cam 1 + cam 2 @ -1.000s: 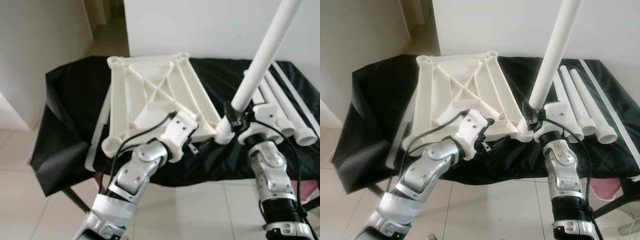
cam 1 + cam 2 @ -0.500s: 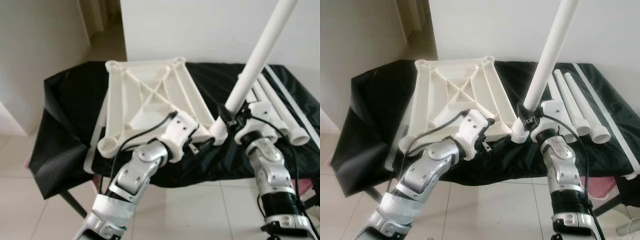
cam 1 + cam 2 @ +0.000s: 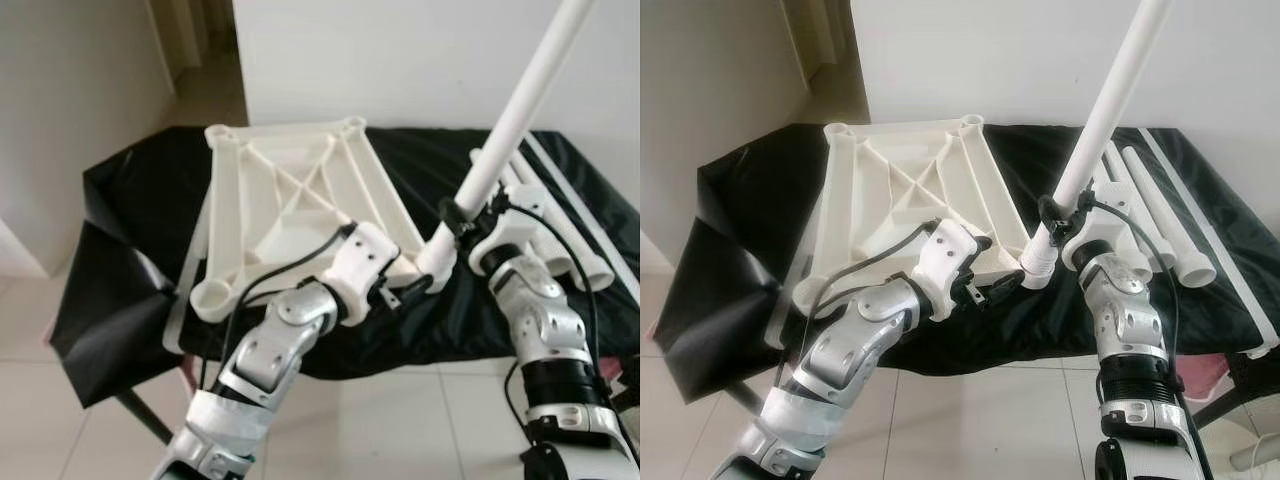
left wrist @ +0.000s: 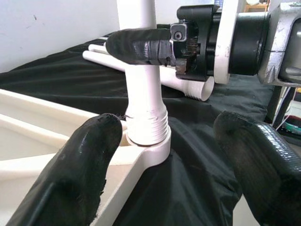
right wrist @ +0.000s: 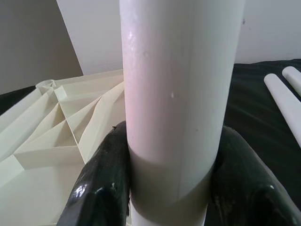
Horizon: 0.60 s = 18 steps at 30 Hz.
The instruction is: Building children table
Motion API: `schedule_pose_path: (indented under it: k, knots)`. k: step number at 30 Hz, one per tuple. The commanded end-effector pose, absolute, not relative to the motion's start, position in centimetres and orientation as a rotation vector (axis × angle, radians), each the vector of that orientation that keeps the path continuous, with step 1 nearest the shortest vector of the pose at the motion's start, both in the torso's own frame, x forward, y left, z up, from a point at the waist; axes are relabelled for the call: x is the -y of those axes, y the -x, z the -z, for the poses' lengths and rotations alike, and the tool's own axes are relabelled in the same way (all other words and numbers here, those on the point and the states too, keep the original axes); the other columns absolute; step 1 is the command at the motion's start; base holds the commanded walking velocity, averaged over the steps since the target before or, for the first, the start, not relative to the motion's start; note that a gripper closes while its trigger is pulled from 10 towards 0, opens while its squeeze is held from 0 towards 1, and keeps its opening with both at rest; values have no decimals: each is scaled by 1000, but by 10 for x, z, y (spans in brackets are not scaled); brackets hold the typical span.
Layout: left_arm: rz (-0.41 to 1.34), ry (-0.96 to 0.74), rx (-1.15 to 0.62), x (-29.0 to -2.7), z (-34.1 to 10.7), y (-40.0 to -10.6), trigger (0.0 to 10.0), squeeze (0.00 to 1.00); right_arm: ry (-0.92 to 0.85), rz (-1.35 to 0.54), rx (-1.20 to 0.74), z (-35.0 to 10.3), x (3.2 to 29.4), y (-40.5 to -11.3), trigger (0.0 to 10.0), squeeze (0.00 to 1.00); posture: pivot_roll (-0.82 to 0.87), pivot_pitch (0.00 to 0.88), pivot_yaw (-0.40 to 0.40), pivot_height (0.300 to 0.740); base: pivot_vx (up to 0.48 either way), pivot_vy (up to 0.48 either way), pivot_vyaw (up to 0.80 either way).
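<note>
I am holding a white table leg point(image 3: 1102, 110) in my right pincer point(image 3: 1060, 217), its fingers closed snugly around the tube just above the threaded end, which is sitting in the near right corner socket point(image 4: 153, 153) of the upturned tabletop frame point(image 3: 902, 195). My left pincer point(image 4: 169, 160) is hanging wide open, gripping nothing, one finger on each side of that socket.

The leg is leaning away from upright. As I see it, the risk is cross-threading: if I am turning while it tilts, the ridged collar may bite crooked and jam, or pop out of the socket. The smooth, glossy tube could also be slipping inside my rubbery black fingers point(image 5: 101, 188), so the pincer turns and the leg does not. The frame is light ribbed plastic lying on slick black cloth point(image 3: 750, 210) over the worktop, so a push may slide it.

Three spare legs point(image 3: 1160, 215), round tubes with flared ends, are lying just beyond my right wrist.
</note>
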State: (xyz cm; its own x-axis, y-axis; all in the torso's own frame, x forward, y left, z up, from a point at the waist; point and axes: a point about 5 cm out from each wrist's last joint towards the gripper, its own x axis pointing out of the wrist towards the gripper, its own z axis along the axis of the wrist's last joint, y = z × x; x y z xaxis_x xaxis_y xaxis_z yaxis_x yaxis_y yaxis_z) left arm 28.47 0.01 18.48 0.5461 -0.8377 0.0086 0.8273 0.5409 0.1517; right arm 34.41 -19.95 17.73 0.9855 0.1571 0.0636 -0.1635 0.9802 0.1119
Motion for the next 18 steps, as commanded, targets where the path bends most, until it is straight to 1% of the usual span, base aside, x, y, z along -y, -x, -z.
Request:
schedule_pose_path:
  k: [1,2,3,5,6,8,11,15,18]
  knots:
    - [1002,-134,82,0,-186,-284,10000,0,-116,-168,-106,-146,193,-341,10000,0,-60,0,-10,740,0,0,0]
    - [999,-133,82,-1,-186,-284,10000,0,-65,-174,-90,-147,193,-341,10000,0,-60,0,-11,740,0,0,0]
    - [999,-133,82,-1,-186,-284,10000,0,-65,-174,-90,-147,193,-341,10000,0,-60,0,-11,740,0,0,0]
    - [996,-131,83,-1,-187,-284,10000,0,91,-206,-53,-146,191,-337,10000,0,-59,0,-14,740,0,0,0]
    - [996,-131,83,-1,-187,-284,10000,0,91,-206,-53,-146,191,-337,10000,0,-59,0,-14,740,0,0,0]
    - [993,-128,83,-1,-187,-284,10000,0,169,-248,-22,-142,187,-329,10000,0,-56,6,-17,740,0,0,0]
    - [991,-128,83,-1,-188,-284,10000,0,174,-260,-19,-140,187,-327,10000,0,-56,6,-17,740,0,0,0]
    - [981,-127,80,-3,-188,-285,10000,0,160,-306,1,-129,186,-309,10000,0,-59,17,-10,740,0,0,0]
    - [981,-127,80,-4,-188,-285,10000,0,154,-305,0,-127,187,-307,10000,0,-60,18,-9,740,0,0,0]
